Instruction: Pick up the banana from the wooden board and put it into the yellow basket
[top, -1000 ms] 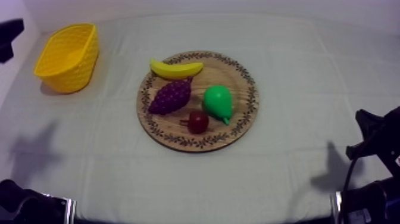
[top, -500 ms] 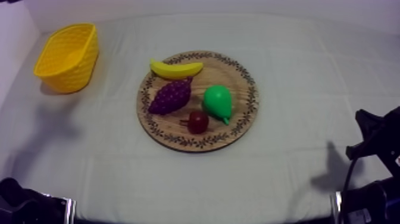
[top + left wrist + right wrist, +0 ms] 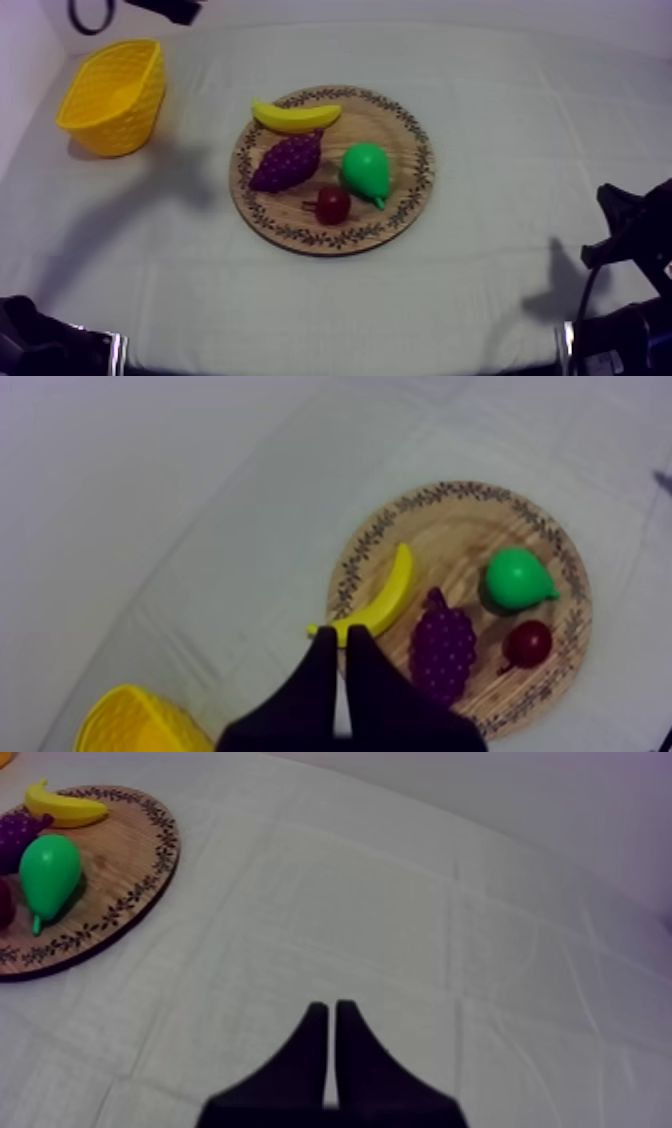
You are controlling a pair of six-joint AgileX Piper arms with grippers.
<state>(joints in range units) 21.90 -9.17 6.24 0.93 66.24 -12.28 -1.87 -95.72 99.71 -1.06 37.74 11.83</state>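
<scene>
Waiting on the first move: the banana [image 3: 296,116] lies ungrasped on the wooden board [image 3: 422,165], not yet in the yellow basket [image 3: 112,95].
The left gripper [image 3: 340,638] hangs high above the table, its fingers pressed together on nothing, and in the left wrist view its tip lines up with the banana's end. The right gripper [image 3: 331,1012] sits low at its own side, fingers likewise together, well apart from the board. The banana rests along the board's rim, just beside the grapes [image 3: 287,160]. By my reckoning the whole job remains: opening, descending, grasping, lifting and carrying to the basket.

Grapes [image 3: 287,162], pear [image 3: 364,172], small red fruit [image 3: 332,204]
</scene>
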